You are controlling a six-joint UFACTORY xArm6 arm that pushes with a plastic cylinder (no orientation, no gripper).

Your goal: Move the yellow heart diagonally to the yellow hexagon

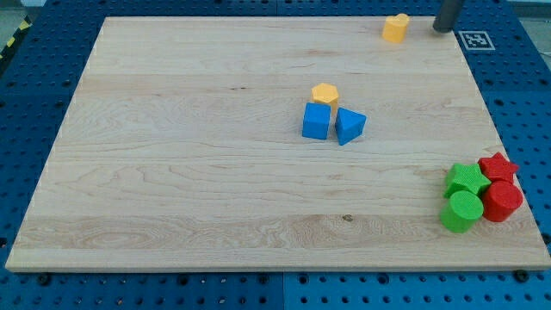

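Plainly, the biggest thing in the room is the pale wooden board (215, 172), lying on a blue pegboard bench (34, 86) and filling most of the camera view. Next in size comes the cluster at the view's lower right: a green star block (466, 178), a green cylinder block (462, 211), a red star block (498, 165) and a red cylinder block (503, 201), packed together and well apart from anything the task concerns. Near the board's middle sit a blue cube block (316, 120) and a blue triangular block (349, 125), with the small yellow hexagon block (325, 93) touching the cube's upper edge.

The yellow heart block (395, 27) rests close to the board's top edge, toward the view's right. The dark rod comes in from the top of the frame, and my tip (442, 28) stands just beside the heart on its right, apart from it, at about the same height in the view. There is no pincer here, so nothing opens or closes; the rod only pushes.

The hexagon lies down and to the left of the heart. The tip is on the heart's far side from it but looks level rather than above, so I'd judge it needs to shift upward first to drive the heart along that diagonal.
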